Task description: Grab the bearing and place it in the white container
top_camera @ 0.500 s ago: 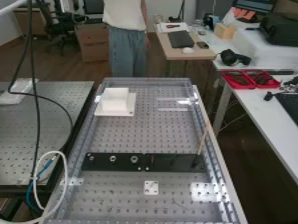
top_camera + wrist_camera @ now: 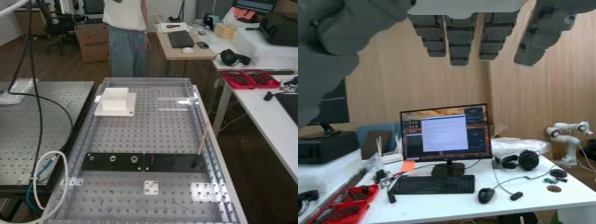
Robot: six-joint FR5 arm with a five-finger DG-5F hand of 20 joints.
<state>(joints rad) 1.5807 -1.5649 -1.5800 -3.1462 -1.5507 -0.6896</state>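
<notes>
Bearing, as we judge it, means the largest of the small metal rings on the black strip lying across the nearer half of the bench. It sits around the strip's middle, with two smaller fittings between it and the bench's left edge. The white container stands by the far left corner, well apart from the strip. Our hand has its fingers straight and apart, with nothing held, and the wrist camera faces a monitor on a desk. We take the step in hand to be the approach, before any grasp. Next we need to turn the hand down over the strip, line thumb and fingers up with the ring, and pinch it without knocking its neighbours.
</notes>
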